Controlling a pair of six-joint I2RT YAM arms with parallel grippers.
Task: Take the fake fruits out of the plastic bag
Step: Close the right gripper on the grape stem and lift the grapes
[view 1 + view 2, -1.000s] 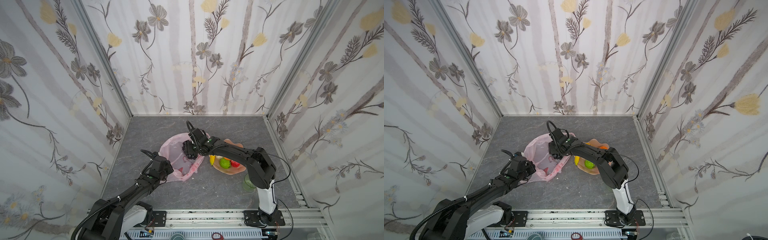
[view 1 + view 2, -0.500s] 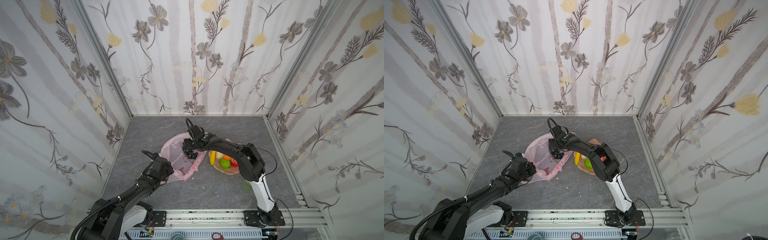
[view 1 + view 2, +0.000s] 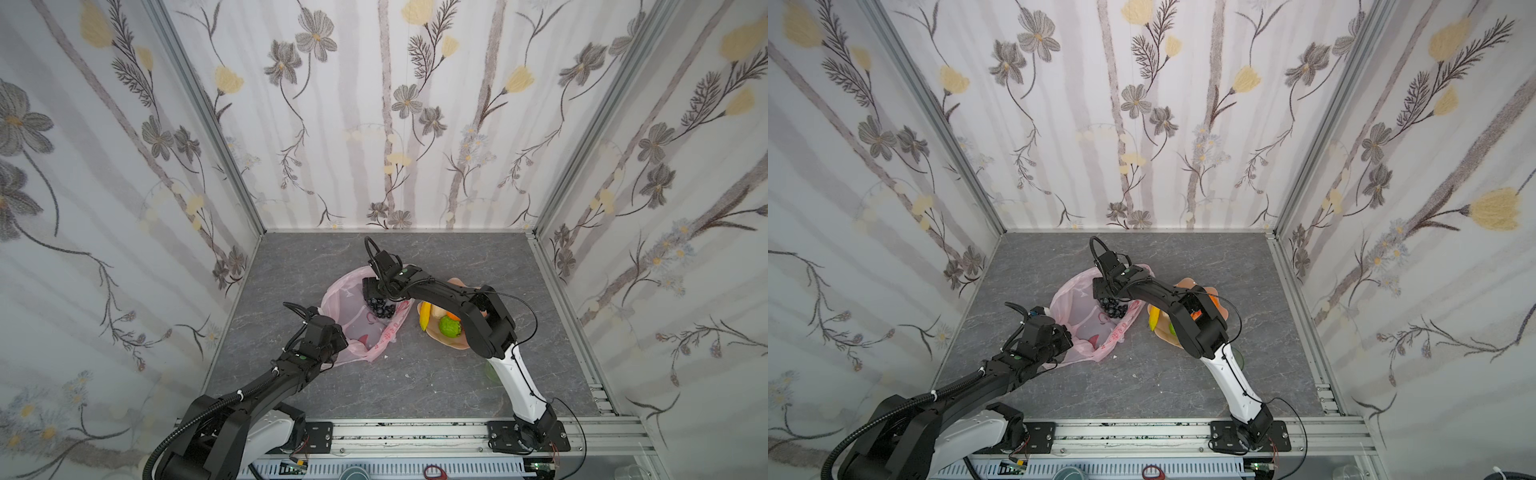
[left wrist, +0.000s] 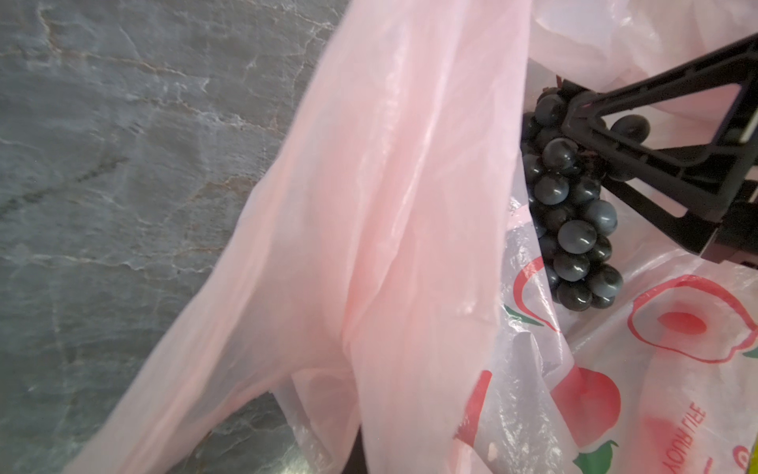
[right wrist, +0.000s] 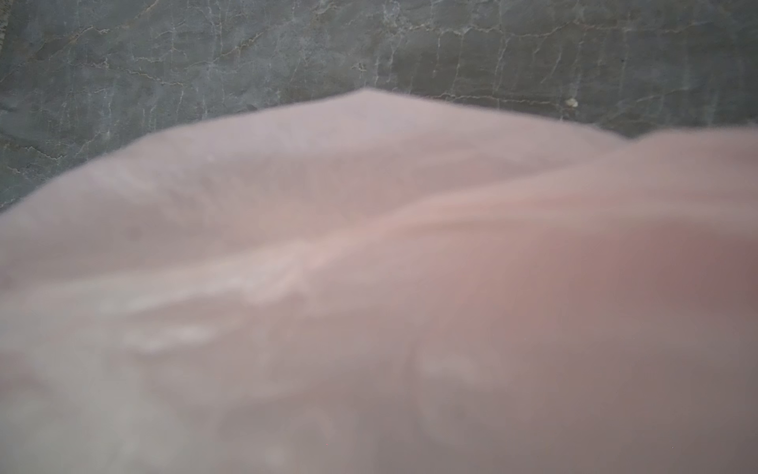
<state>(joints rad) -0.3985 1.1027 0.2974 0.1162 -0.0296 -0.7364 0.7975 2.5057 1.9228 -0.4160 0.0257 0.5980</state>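
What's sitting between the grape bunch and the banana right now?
The bag's printed side wall, then a thin strip of bare table. Nothing else separates the grape bunch from the banana. It shows in both top views.

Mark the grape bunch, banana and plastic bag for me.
grape bunch (image 4: 576, 236): left wrist view, on a grape mid-bunch.
banana (image 3: 424, 316): in a top view, middle of its yellow body.
plastic bag (image 3: 345, 301): in a top view, pale pink film left of the grapes.

plastic bag (image 4: 389, 246): pale pink, drawn up in folds, red printing
grape bunch (image 4: 574, 230): dark, lying inside bag
counter (image 4: 123, 164): grey, veined
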